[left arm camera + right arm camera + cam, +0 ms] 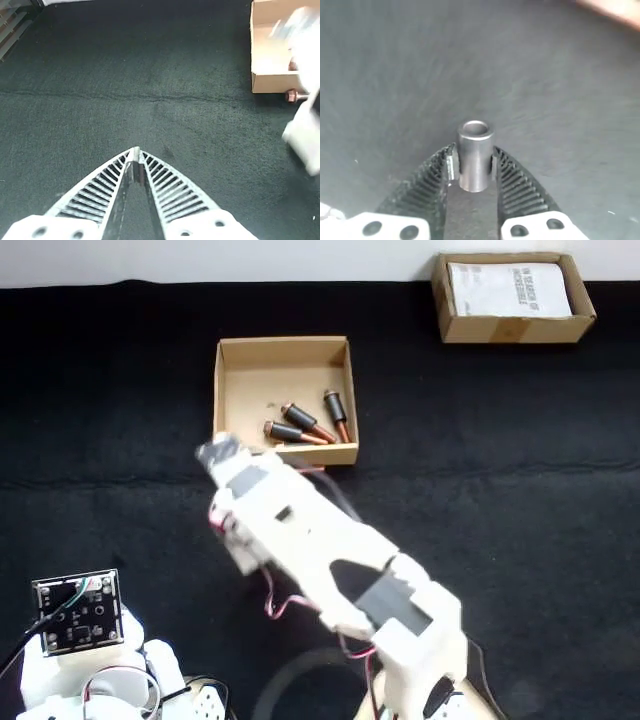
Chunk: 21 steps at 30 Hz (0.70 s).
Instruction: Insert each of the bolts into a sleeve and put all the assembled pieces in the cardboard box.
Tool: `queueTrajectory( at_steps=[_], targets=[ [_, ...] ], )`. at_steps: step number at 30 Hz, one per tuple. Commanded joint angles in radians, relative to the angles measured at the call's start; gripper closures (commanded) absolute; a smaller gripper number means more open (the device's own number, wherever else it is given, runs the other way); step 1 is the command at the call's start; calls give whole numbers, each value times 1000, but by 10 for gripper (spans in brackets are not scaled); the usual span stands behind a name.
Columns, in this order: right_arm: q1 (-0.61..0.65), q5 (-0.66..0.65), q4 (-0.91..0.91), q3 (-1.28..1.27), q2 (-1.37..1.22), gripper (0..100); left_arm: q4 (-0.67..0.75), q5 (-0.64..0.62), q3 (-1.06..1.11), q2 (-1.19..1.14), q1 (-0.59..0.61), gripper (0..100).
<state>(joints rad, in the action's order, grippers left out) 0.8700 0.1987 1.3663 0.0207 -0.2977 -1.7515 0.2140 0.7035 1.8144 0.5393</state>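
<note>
The right pincer (472, 152) is closed narrowly on a sleeve (476, 142). The sleeve is a short, smooth grey metal tube. It lies level between the ribbed fingers (427, 175), its open bore facing away from the arm and that end jutting out past the fingertips. Under it lies the black mat (500, 490).

In the high view this pincer hangs low over the mat, a way short of the near wall of the cardboard box (240, 370). A copper-coloured bolt (294, 95) lies on the mat close by, beside the box's near wall and outside it.

Beyond the pincer, the box is open-topped. It holds three assembled pieces (290, 431), (305, 420), (337, 412), each a dark sleeve with a copper bolt end sticking out. They lie flat in the near half of the box.

The left pincer (134, 154) is fully closed on nothing, its tips meeting. It is high over bare mat, well short of the box.

Farthest from both, at the table's far right, a second cardboard box (510, 330) holds a printed sheet (510, 288).
</note>
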Motion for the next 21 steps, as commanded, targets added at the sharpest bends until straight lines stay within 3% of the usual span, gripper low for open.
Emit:
queueTrajectory(
  at_steps=[1, 10, 14, 21],
  targets=[
    [-111, -41, 87, 189, 159, 990, 5, -71, 2, -1, 10, 991],
    [-311, -206, 300, 423, 440, 990, 107, -166, 206, -2, 1, 990],
    [-371, -219, 395, 424, 564, 990, 137, -229, 280, -2, -105, 990],
    [-446, -221, 397, 266, 871, 990, 276, -322, 288, -16, -387, 990]
  ],
)
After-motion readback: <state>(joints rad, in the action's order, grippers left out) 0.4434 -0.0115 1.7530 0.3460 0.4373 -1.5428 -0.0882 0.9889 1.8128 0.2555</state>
